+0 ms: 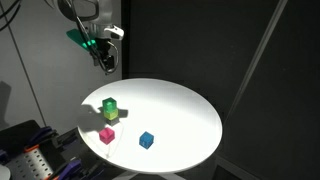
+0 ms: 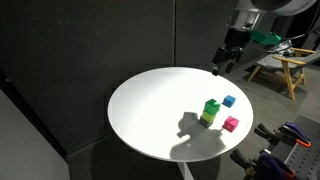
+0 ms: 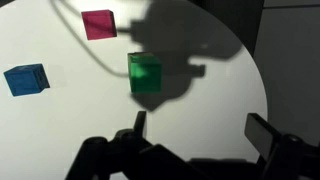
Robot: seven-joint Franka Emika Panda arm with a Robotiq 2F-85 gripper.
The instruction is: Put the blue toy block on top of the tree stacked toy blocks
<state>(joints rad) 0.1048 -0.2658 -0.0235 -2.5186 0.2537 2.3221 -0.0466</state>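
Small solid blue toy cube [image 1: 147, 139] on round white worktop [image 1: 170, 110].
Likely light, rigid; best pinched across opposite flat faces; claw [image 3: 197, 135] agape, empty.

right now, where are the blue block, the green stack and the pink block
blue block [image 1: 146, 140]: in an exterior view, top face
green stack [image 1: 109, 105]: in an exterior view, upper cube's side
pink block [image 3: 98, 24]: wrist view, top face
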